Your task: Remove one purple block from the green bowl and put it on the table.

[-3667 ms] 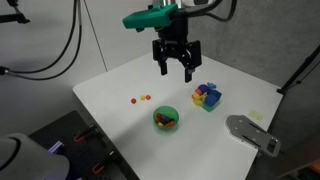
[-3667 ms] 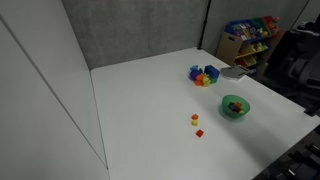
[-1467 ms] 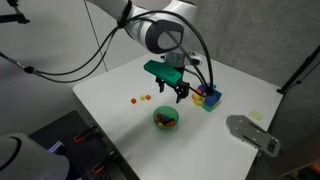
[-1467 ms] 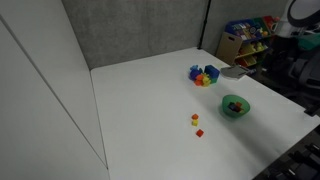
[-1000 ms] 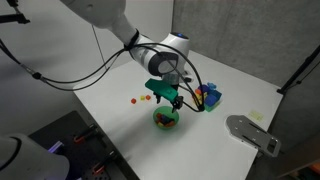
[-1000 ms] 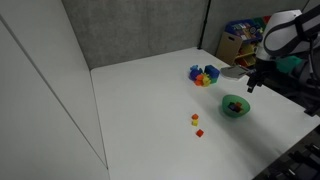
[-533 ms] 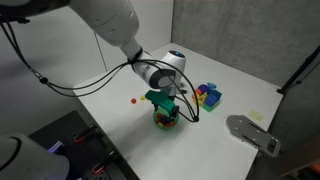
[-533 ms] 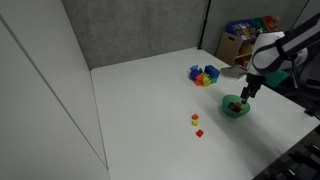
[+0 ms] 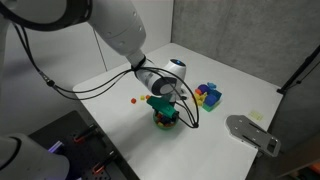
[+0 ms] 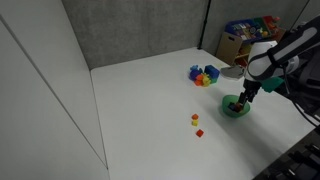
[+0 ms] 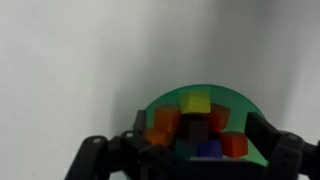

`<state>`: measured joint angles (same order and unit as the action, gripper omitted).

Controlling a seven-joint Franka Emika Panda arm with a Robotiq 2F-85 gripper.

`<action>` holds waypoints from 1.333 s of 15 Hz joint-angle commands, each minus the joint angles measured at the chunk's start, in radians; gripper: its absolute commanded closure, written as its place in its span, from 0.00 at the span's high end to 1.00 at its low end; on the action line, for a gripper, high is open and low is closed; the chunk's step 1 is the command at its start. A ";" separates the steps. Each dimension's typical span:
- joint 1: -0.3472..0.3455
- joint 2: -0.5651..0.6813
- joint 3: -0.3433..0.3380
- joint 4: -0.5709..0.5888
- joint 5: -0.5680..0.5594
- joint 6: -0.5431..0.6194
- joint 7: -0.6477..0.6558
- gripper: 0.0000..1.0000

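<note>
The green bowl (image 9: 165, 127) sits near the middle of the white table (image 9: 235, 105), with your gripper (image 9: 165, 114) lowered right over it in both exterior views. In the wrist view the bowl (image 11: 165, 100) fills the lower centre of the frame, heaped with blocks. A yellow block (image 11: 195, 102) lies at 12 o'clock of the heap, an orange block (image 11: 165, 122) at 9 o'clock and a red block (image 11: 218, 118) at 2 o'clock. A dark purple block (image 11: 195, 131) sits at the centre, with a blue block (image 11: 208, 150) just below it.

Your gripper (image 11: 195, 150) is spread wide. Its dark fingers (image 11: 278, 150) stand on either side of the bowl, at 3 and 9 o'clock, and nothing is caught between them.

In an exterior view, the blue, yellow and purple cluster of blocks (image 9: 207, 96) stands at 2 o'clock of the bowl. Three small loose pieces (image 9: 131, 99) lie at 10 o'clock, and the grey metal device (image 9: 252, 133) rests at 3 o'clock by the table's edge.

From the opposite side, the bowl (image 10: 243, 109) sits under the gripper (image 10: 238, 101), with the cluster (image 10: 204, 75) at 10 o'clock.
</note>
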<state>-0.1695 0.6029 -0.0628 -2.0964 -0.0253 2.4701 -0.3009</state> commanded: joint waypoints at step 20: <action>0.044 0.125 -0.008 0.062 -0.081 0.072 0.034 1.00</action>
<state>-0.1433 0.7113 -0.0631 -2.0559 -0.0671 2.5356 -0.2965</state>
